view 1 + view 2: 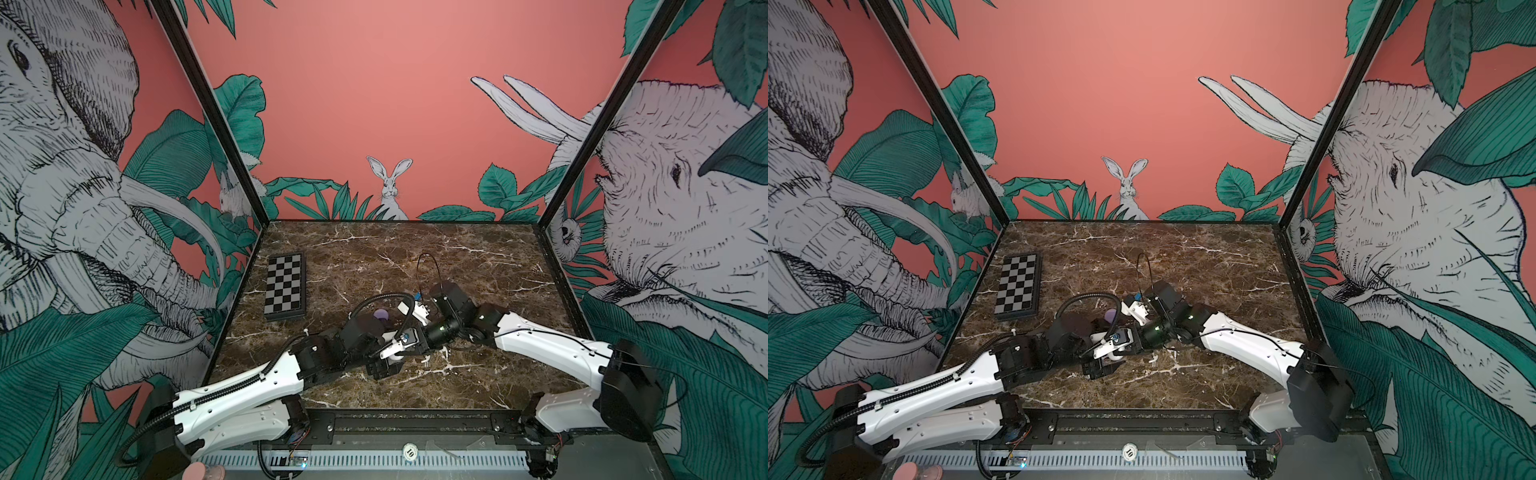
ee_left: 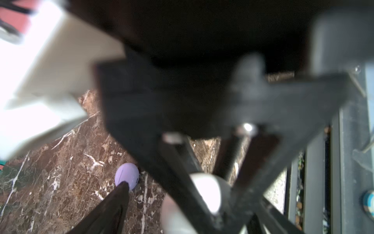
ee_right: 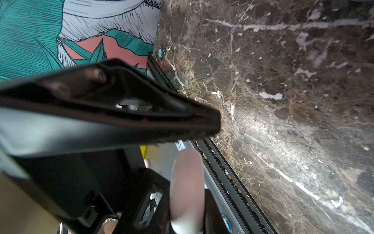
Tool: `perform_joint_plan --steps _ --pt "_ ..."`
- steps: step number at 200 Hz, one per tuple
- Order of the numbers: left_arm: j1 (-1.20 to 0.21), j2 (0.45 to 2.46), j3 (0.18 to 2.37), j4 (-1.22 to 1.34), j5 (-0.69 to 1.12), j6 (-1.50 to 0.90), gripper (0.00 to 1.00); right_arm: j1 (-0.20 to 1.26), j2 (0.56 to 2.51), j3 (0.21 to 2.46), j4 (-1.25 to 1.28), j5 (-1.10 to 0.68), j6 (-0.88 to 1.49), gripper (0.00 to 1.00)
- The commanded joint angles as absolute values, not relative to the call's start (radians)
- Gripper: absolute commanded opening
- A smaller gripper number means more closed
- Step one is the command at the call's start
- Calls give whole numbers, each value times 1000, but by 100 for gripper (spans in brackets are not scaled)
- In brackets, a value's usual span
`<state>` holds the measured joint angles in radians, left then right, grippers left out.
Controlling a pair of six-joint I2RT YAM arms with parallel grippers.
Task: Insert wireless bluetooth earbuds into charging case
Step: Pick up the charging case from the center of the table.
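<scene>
Edge-on between my right gripper's [image 3: 185,212] jaws is a white round charging case [image 3: 186,182], and the gripper is shut on it. In both top views the case [image 1: 392,355] [image 1: 1116,355] shows as a white patch where the two grippers meet, near the table's front middle. My left gripper [image 2: 190,204] [image 1: 385,369] stands open around the same spot, its fingertip [image 2: 123,186] close beside the case [image 2: 206,192]. A lilac case [image 2: 127,176] [image 1: 381,313] lies on the marble just behind the arms. The earbuds are hidden.
A folded chessboard [image 1: 286,289] lies at the left of the marble table [image 1: 478,257]. The black front rail [image 1: 415,424] runs along the near edge, with a round token marked 10 [image 1: 409,451] below it. Walls close in the left, right and back.
</scene>
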<state>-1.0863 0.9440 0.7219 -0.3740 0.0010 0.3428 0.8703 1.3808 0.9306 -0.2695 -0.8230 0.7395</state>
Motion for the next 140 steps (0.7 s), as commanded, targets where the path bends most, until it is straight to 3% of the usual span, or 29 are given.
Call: perform_joint_plan --steps 1,38,84,140 --pt "-1090 873 780 -371 20 308 90 873 1352 980 -303 -826 691 2" --pt "-1089 756 881 -593 115 241 90 824 1297 1021 -428 -794 598 0" --pt "-1086 632 942 -819 240 79 94 785 1205 1076 -511 -894 465 0" --pt "-1032 684 945 -723 507 -50 91 790 1148 1090 -475 -1032 412 0"
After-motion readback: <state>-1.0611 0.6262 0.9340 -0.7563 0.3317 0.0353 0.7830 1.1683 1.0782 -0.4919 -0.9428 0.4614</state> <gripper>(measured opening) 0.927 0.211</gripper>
